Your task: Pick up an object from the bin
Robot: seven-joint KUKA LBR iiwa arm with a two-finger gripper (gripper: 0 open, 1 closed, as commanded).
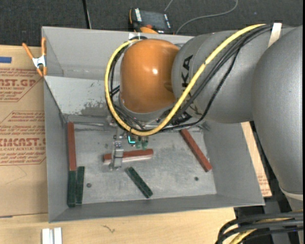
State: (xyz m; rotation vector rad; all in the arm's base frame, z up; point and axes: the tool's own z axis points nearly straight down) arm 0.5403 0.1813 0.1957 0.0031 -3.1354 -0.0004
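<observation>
1. The gripper (118,155) is low down in the middle of the grey bin (55,136).
2. It sits right on the left end of a red stick (138,155) lying flat there.
3. I cannot tell if it is open or closed.
4. A dark green stick (139,181) lies near, just below.

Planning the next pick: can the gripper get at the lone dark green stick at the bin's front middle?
Probably yes: the dark green stick lies flat, uncovered, with one end at the front wall, just beside the gripper, which is over the red-brown bar.
</observation>
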